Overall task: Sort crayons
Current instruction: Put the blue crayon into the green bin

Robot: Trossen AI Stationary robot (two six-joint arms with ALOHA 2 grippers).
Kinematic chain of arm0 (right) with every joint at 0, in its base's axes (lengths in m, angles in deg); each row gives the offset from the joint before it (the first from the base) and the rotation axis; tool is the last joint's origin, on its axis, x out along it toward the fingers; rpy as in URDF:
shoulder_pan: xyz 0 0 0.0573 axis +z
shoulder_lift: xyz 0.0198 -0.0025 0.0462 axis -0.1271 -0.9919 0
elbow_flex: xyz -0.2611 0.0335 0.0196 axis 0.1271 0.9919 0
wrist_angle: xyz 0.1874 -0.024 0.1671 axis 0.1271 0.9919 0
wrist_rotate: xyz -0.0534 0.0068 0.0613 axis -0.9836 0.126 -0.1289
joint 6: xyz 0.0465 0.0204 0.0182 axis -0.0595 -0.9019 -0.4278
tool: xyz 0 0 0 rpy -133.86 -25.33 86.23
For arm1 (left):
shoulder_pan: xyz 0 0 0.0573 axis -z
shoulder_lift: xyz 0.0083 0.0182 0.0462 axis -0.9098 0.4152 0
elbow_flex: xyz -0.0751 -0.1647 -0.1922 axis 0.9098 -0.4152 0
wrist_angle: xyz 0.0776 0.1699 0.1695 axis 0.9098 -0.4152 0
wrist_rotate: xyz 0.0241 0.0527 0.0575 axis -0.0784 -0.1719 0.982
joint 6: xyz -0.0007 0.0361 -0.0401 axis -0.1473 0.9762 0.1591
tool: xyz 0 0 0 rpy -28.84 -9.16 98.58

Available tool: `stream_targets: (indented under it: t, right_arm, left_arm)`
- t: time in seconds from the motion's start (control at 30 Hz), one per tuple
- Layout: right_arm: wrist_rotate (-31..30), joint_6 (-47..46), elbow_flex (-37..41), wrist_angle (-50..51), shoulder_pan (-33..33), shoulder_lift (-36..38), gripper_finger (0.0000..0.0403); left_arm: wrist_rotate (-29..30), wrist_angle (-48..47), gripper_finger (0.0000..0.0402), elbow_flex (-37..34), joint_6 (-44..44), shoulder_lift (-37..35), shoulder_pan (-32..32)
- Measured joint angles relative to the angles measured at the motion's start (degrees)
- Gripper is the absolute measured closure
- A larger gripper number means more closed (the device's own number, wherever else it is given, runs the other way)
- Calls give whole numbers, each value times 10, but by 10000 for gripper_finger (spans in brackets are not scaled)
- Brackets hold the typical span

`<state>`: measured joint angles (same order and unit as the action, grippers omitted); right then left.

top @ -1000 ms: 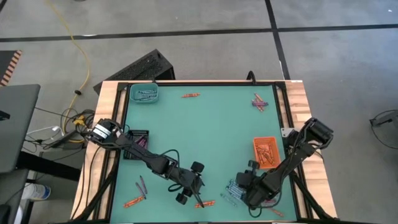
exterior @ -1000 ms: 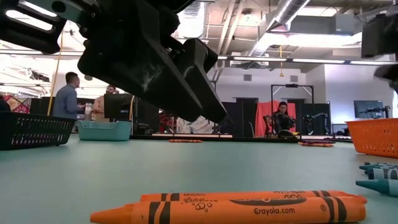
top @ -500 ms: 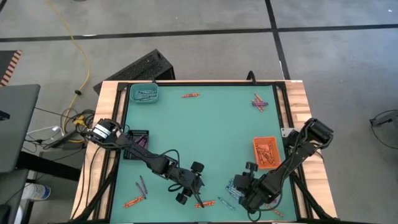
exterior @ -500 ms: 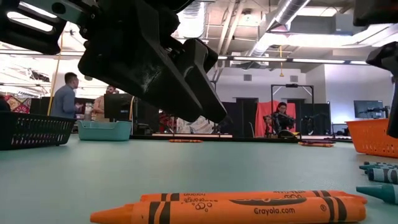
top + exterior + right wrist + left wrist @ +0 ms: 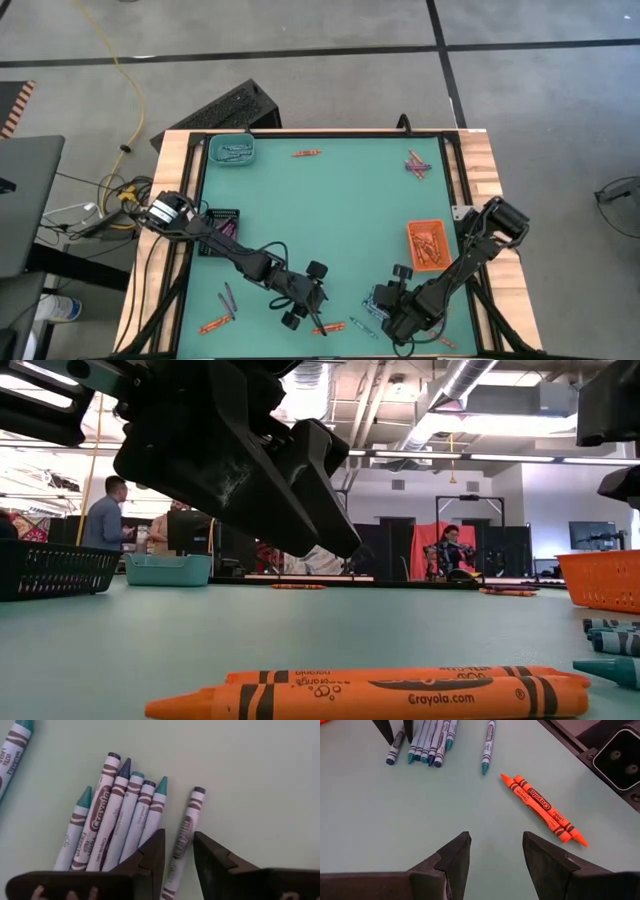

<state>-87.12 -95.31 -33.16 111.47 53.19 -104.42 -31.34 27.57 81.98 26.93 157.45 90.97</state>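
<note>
**Now: right claw lined up over a pale crayon at the tabletop's near edge**

Presently the right claw is seen lowered at the near right of the tabletop, its fingers parted around a narrow gap and nothing gripped. One pale blue-grey crayon is framed in that gap, its long axis running straight away from the claw, between the fingers rather than across them; a judged descent along that line would straddle it. Just beside it a fan of blue-grey crayons is spread, close enough to be nudged. The right arm is plainly the nearer one to this cluster.

The left claw is held partly open and empty above bare tabletop. A pair of orange crayons lies touching side by side, ahead of it and off to one side, slanted across its line. The orange tray sits near the right arm.
</note>
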Motion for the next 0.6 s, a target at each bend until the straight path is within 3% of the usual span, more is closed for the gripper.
stream_targets:
  t: [0.2,0.47,0.6]
  right_arm:
    - [-1,-5,-1,17,0,0,297]
    - [-2,3,0,43,-8,0,387]
    - [-2,6,0,43,-13,0,396]
  left_arm:
    - [0,0,230,0,3,0,0]
    - [0,0,230,0,3,0,0]
    - [0,0,230,0,3,0,0]
